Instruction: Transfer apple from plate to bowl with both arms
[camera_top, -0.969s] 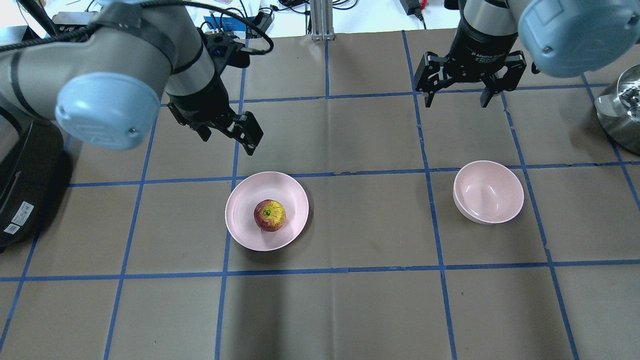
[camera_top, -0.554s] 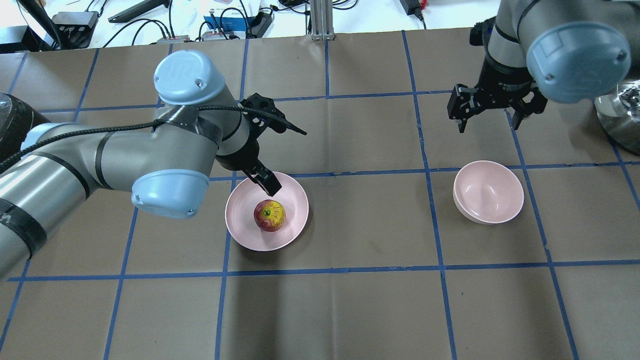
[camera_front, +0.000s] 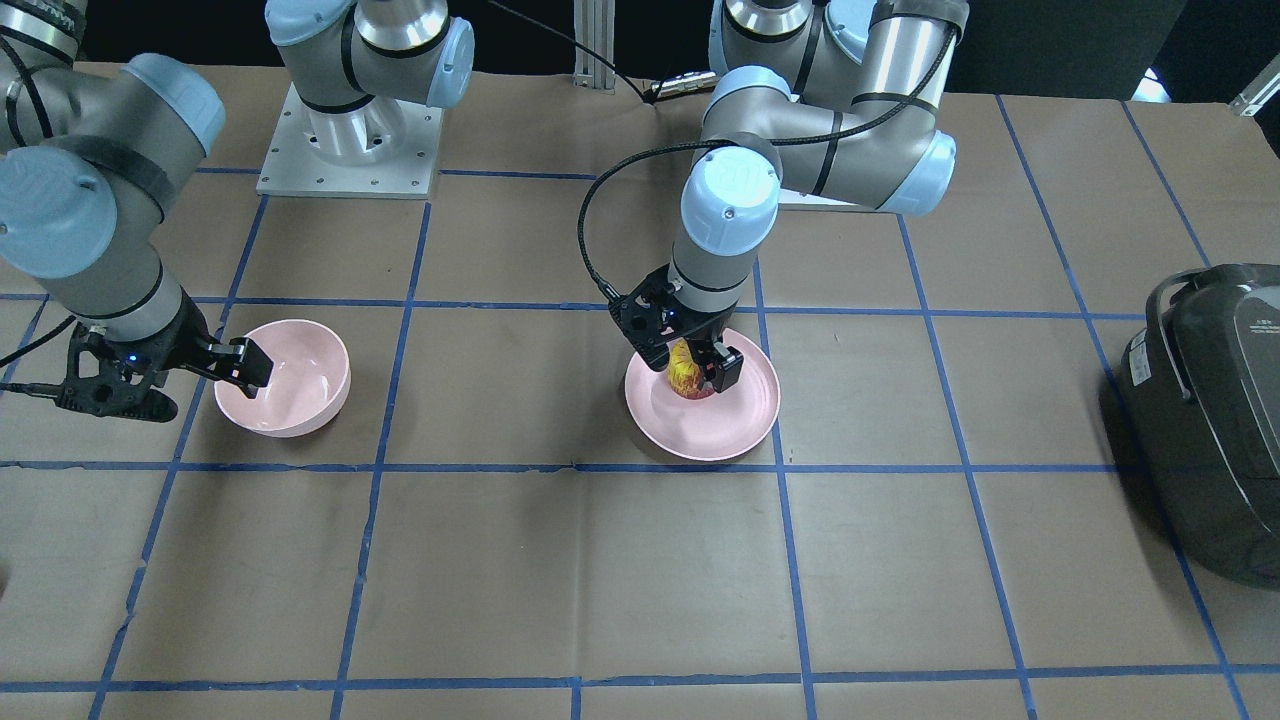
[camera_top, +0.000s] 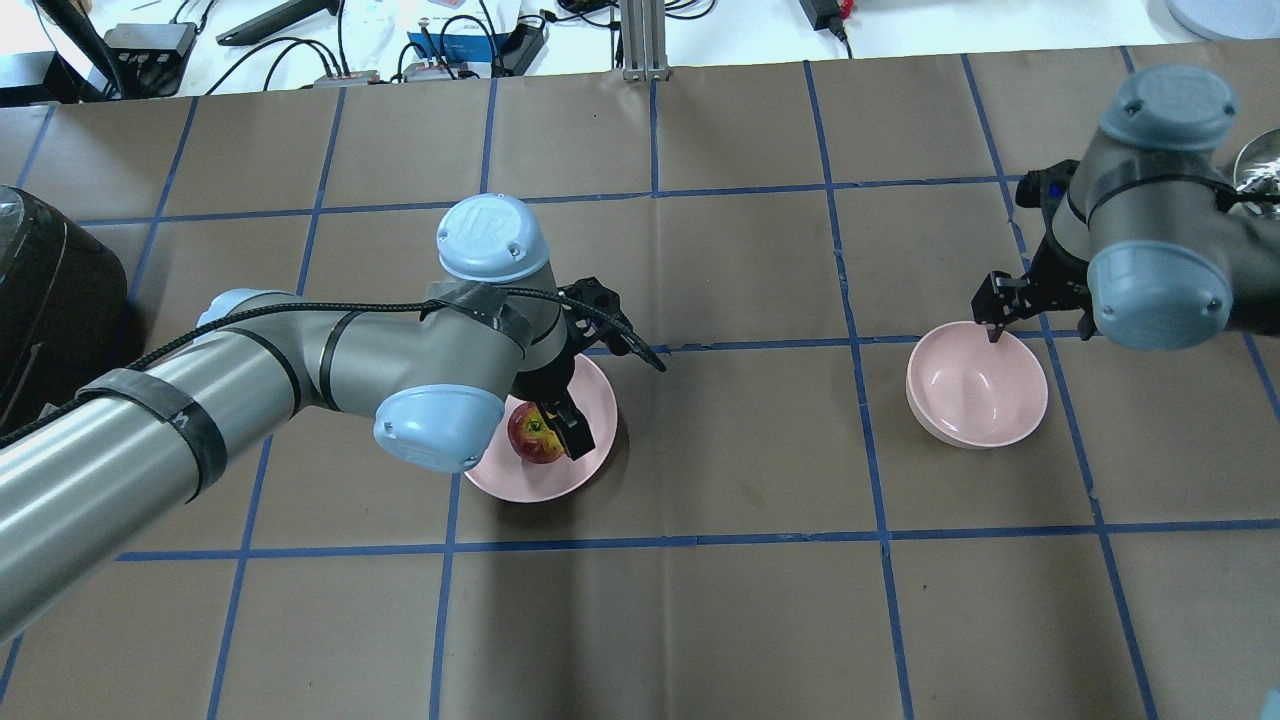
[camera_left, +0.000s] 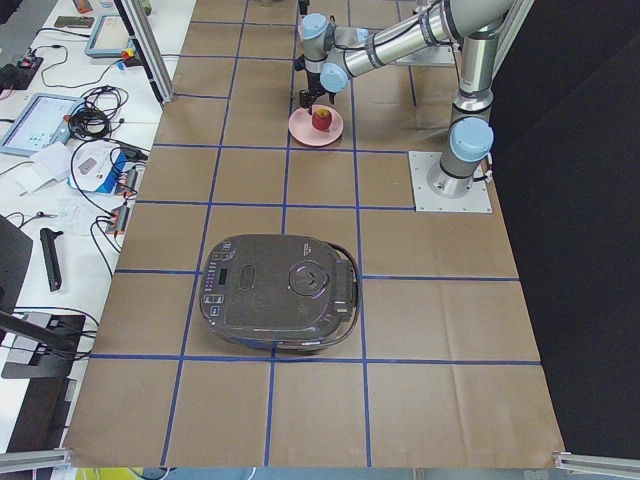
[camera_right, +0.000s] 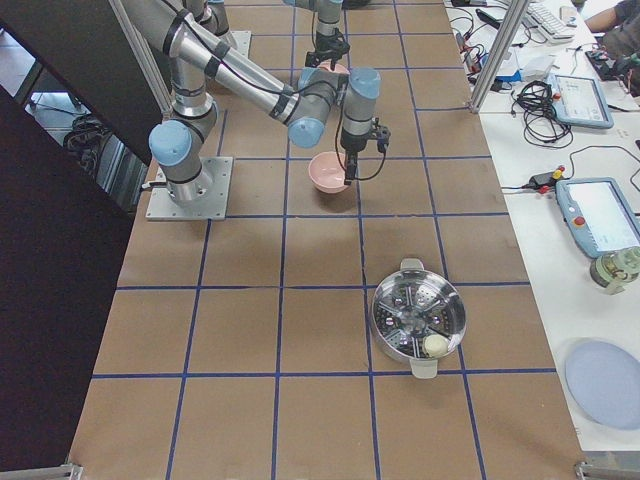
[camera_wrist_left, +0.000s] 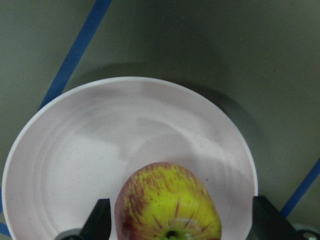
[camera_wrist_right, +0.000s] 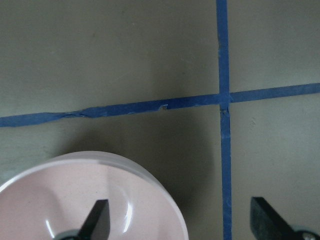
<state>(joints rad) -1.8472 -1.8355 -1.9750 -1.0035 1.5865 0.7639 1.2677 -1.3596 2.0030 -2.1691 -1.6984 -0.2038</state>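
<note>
At the far left of the overhead view, a dark rice cooker (camera_top: 50, 300) sits on the brown paper-covered table (camera_top: 700, 450), which is marked into squares with blue tape. The left arm (camera_top: 250, 390) reaches in from that side to the pale pink plate (camera_top: 540, 485). The red-and-yellow apple (camera_top: 535, 435) rests on the plate, stem dimple up. The left gripper (camera_front: 690, 365) is lowered around the apple with its jaws apart. In the left wrist view the apple sits between the two fingers (camera_wrist_left: 100, 220), close against one and with a clear gap to the other, so it is not clamped.

Well apart to the right stands the deep pink bowl (camera_top: 980, 400), with nothing in it. The right arm (camera_top: 1160, 260) comes in from the right edge. The right gripper (camera_wrist_right: 180, 225) hangs wide apart at the bowl's far rim, one finger above the bowl's inside and the other outside it over the table, and it grips nothing.
</note>
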